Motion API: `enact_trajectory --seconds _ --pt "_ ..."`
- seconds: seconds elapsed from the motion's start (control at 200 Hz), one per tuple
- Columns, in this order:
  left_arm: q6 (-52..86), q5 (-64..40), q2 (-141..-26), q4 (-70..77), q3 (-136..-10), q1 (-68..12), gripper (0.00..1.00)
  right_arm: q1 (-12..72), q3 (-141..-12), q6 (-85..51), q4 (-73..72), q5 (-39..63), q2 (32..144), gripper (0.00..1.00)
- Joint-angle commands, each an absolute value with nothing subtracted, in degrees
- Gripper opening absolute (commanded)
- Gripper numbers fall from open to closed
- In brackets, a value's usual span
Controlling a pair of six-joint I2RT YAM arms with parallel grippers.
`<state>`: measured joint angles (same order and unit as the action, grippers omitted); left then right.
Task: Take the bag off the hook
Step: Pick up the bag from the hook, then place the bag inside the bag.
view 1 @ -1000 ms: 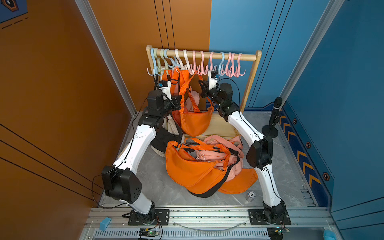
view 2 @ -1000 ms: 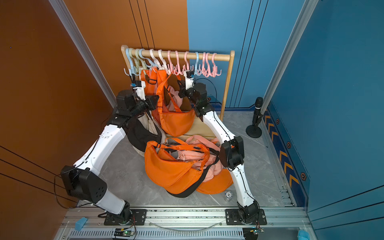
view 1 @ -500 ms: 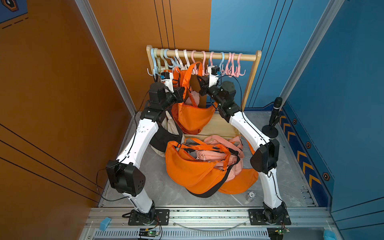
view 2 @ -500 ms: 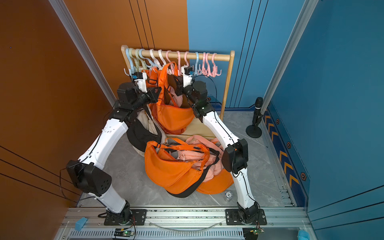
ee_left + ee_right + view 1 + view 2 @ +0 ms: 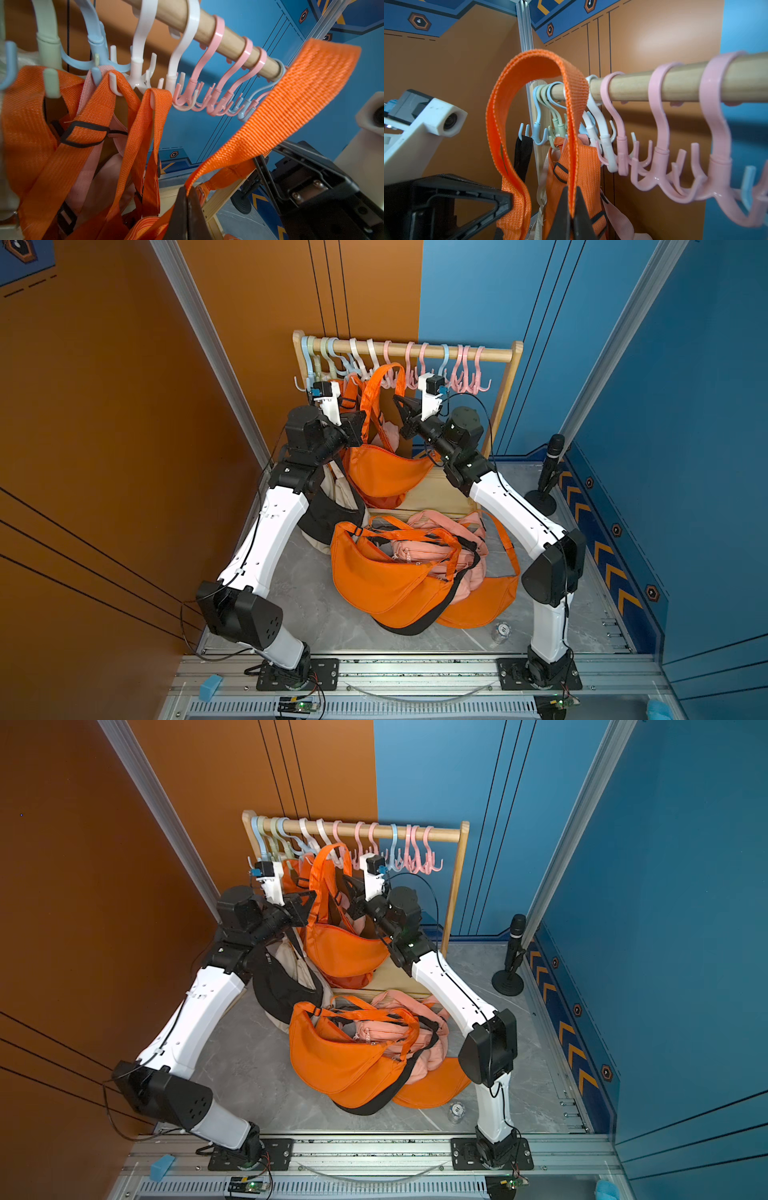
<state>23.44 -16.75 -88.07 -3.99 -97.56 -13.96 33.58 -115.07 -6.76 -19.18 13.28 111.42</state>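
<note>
Strap (image 5: 533, 60) of orange sling bag (image 5: 386, 477) looks limp, likely light; I've left gripper (image 5: 187, 197) and right gripper (image 5: 572, 199) both clamped on it.

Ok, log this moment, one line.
left fingers: shut on orange strap | right fingers: same strap | strap: off hooks | bag: hanging below

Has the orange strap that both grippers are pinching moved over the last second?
Yes, upward: the loop of the orange strap now peaks closer beneath the wooden rail than a second ago.
</note>
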Motion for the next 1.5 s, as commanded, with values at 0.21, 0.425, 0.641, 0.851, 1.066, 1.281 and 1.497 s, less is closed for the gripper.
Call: enact_trajectory --seconds 0.21,0.425,0.641,0.851,1.066,1.281,1.497 --pt "22.07 -16.54 -77.70 -2.30 -89.91 -14.57 0.00 38.02 -104.57 -0.44 -20.41 12.04 98.09 0.00" --pt "20.66 -15.61 -70.39 -2.30 -84.44 -15.38 0.00 42.80 -98.96 4.52 -15.99 10.65 89.65 0.00" --pt "19.08 -15.39 -62.76 -3.66 -79.78 -16.31 0.00 47.00 -94.42 7.73 -11.24 8.45 80.24 0.00" --pt "18.34 -13.84 -54.50 -5.63 -74.30 -17.09 0.00 51.62 -90.41 8.66 -7.48 6.22 72.80 0.00" --pt "17.32 -10.53 -44.90 -10.15 -68.61 -17.19 0.00 57.42 -87.63 10.21 -3.95 3.28 67.92 0.00" --pt "16.06 -4.19 -32.97 -17.79 -61.69 -17.42 0.00 62.88 -82.13 9.91 -2.23 1.10 65.22 0.00" --pt "15.12 2.00 -24.85 -23.98 -55.43 -17.56 0.00 64.41 -76.53 8.98 -4.18 -1.29 65.82 0.00"
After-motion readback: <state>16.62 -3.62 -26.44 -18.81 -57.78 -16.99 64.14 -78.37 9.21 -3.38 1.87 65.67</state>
